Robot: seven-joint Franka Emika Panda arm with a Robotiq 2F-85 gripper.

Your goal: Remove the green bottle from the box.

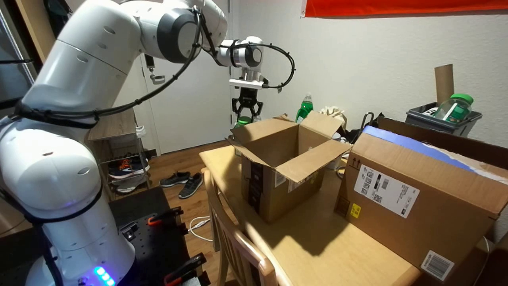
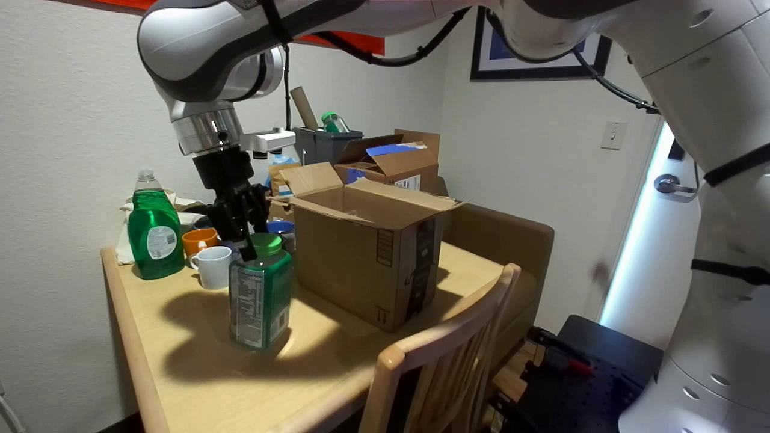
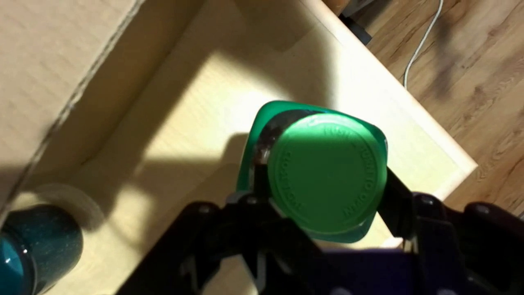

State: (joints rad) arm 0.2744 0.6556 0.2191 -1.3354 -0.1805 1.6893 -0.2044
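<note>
The green bottle (image 2: 274, 304), a wide jar with a green screw lid, is held upright beside the open cardboard box (image 2: 349, 258), outside it. Its base appears to be just above the table. My gripper (image 2: 255, 237) points down over it, one finger on each side of the lid. In the wrist view the fingers (image 3: 325, 180) appear to touch both sides of the lid (image 3: 327, 164). In an exterior view the lid (image 1: 243, 120) shows behind the box (image 1: 285, 194), which hides the rest. The box flaps are open; its floor is hidden.
A green dish-soap bottle (image 2: 150, 234), a white mug (image 2: 213, 267), an orange mug (image 2: 198, 240) and a dark blue mug (image 3: 41, 246) stand near. A larger open box (image 1: 420, 198) and a grey bin (image 1: 448, 123) are farther along. A wooden chair (image 2: 445, 349) stands at the table edge.
</note>
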